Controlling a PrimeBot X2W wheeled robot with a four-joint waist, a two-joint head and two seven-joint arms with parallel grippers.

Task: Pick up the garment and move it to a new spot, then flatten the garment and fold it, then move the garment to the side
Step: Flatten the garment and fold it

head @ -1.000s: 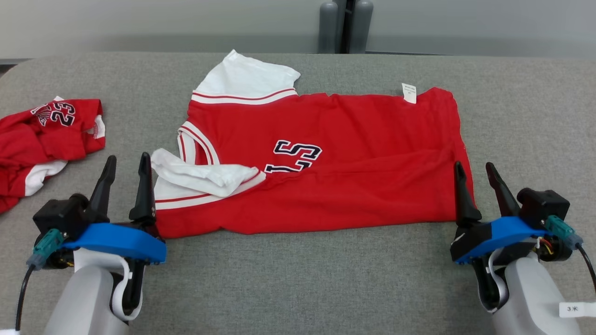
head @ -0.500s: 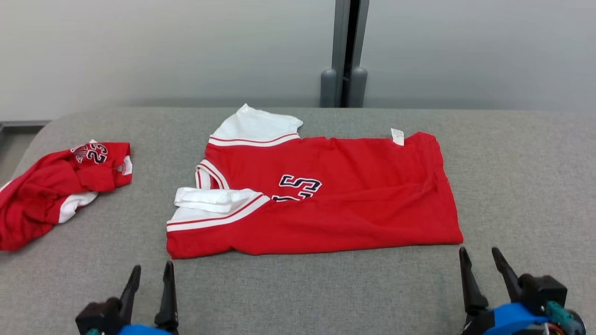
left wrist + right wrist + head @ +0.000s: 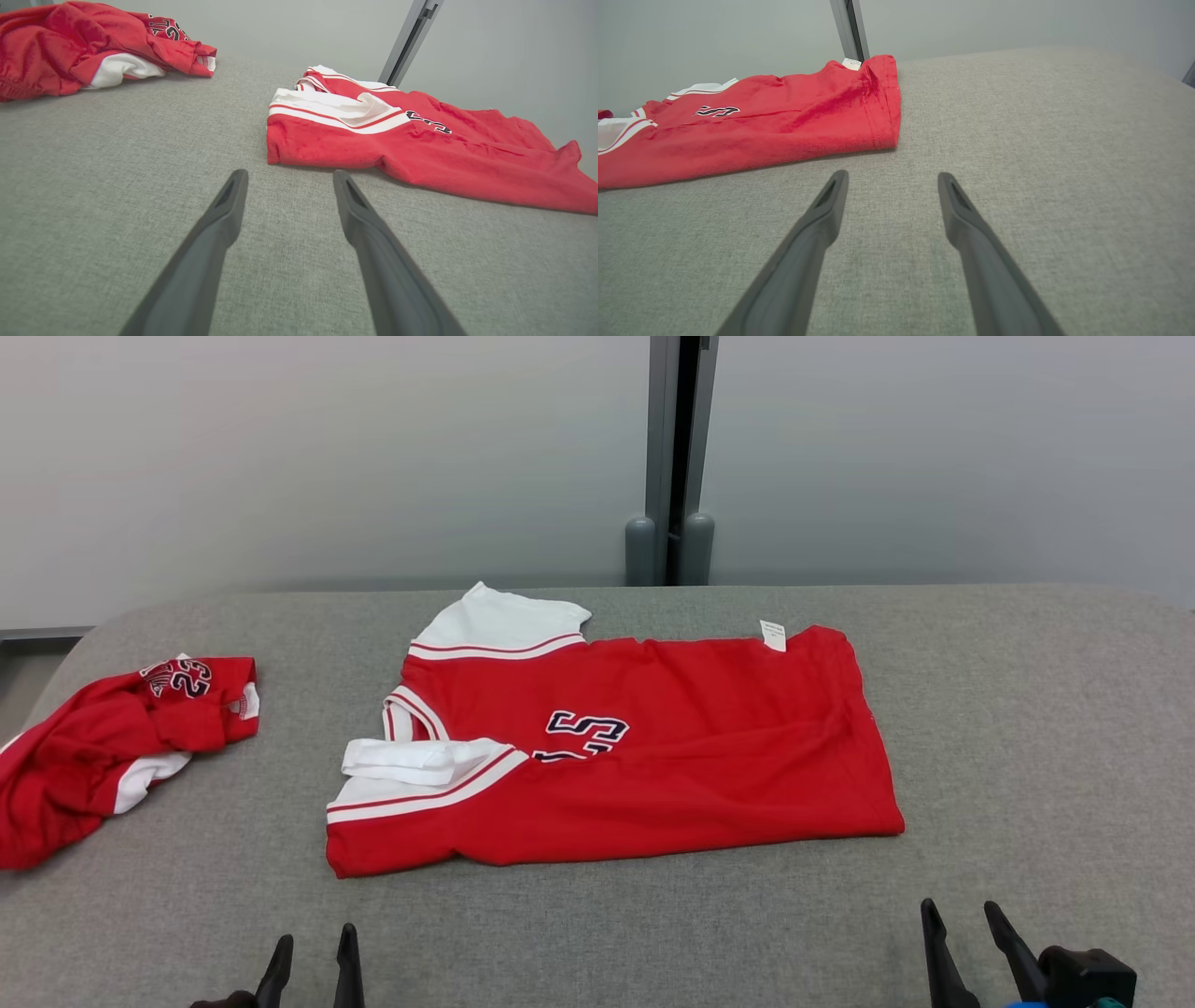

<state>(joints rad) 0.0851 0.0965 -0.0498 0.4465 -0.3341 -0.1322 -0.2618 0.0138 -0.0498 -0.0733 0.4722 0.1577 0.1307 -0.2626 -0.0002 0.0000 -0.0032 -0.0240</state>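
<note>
Folded red garment [image 3: 672, 775] lies roughly rectangular on nubby grey counter [image 3: 1027, 728]; left end effector [image 3: 316, 941], right end effector [image 3: 959, 907] wide, empty.

Grey table [image 3: 1027, 709] bears one folded jersey [image 3: 653, 775], one crumpled jersey [image 3: 84, 765].

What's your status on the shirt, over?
Left pincer open, empty. Right pincer open, empty. Shirt lies partly folded on table, clear of both. Second shirt crumpled far left, not in the way.
</note>
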